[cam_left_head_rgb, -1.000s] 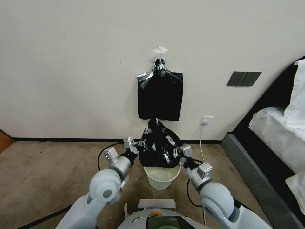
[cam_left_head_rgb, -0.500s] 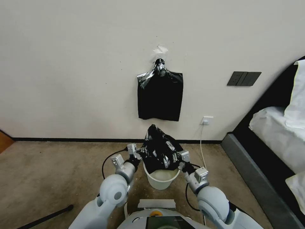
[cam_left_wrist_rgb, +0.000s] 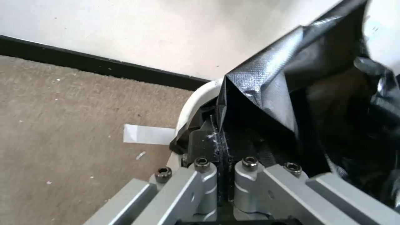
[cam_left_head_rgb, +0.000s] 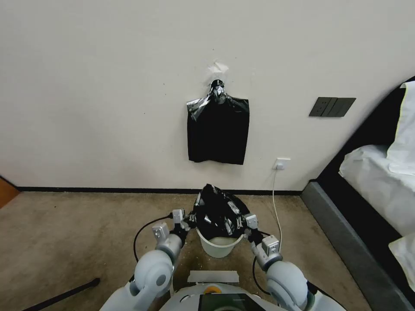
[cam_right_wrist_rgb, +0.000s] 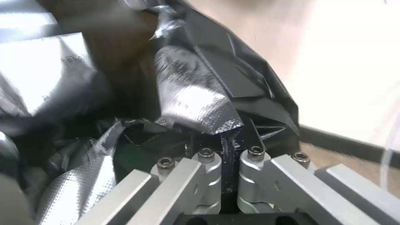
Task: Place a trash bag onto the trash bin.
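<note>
While both end effectors pinch, trash bag (cam_left_head_rgb: 219, 211) crowns trash bin (cam_left_head_rgb: 218, 246)

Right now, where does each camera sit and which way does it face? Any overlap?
Head view: on the robot's head, facing forward and down at the wall, carpet and trash bin; both arms show, left gripper and right gripper at the trash bag.
Left wrist view: on the left arm, facing along its jaws, shut on the bag's edge at the bin's rim.
Right wrist view: on the right arm, facing along its jaws, shut on crinkled bag.
Shared: all three show the trash bag; head and left wrist views share the bin.
</note>
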